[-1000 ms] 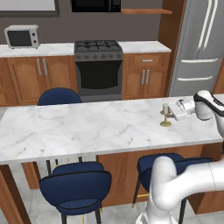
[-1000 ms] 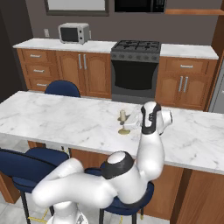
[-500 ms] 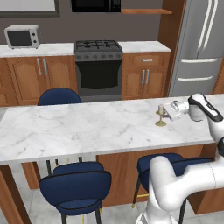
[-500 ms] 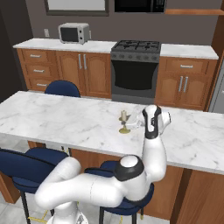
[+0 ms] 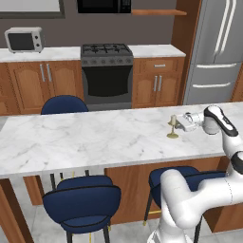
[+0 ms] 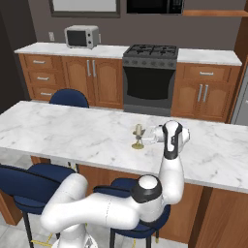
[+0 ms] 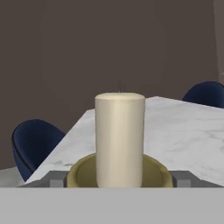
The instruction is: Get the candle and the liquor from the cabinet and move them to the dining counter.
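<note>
The candle [image 5: 172,127] [image 6: 138,136], a cream pillar on a round olive-gold base, stands upright on the dining counter [image 5: 95,140] [image 6: 72,133] near its right part. My gripper [image 5: 183,122] [image 6: 149,135] is level with it, reaching in from the right, open. In the hand view the candle [image 7: 119,135] rises right in front of the gripper [image 7: 119,180], with one fingertip on each side of its base; whether they touch it I cannot tell. The liquor and the cabinet are out of view.
Navy stools [image 5: 80,201] [image 6: 29,181] stand along the near side of the counter, one more [image 5: 64,104] on the far side. Behind are low wooden cabinets, a stove [image 5: 107,71], a microwave [image 5: 23,39] and a steel fridge [image 5: 216,52].
The arm has moved a little. The candle has shifted slightly on the counter and the gripper stays open beside it.
</note>
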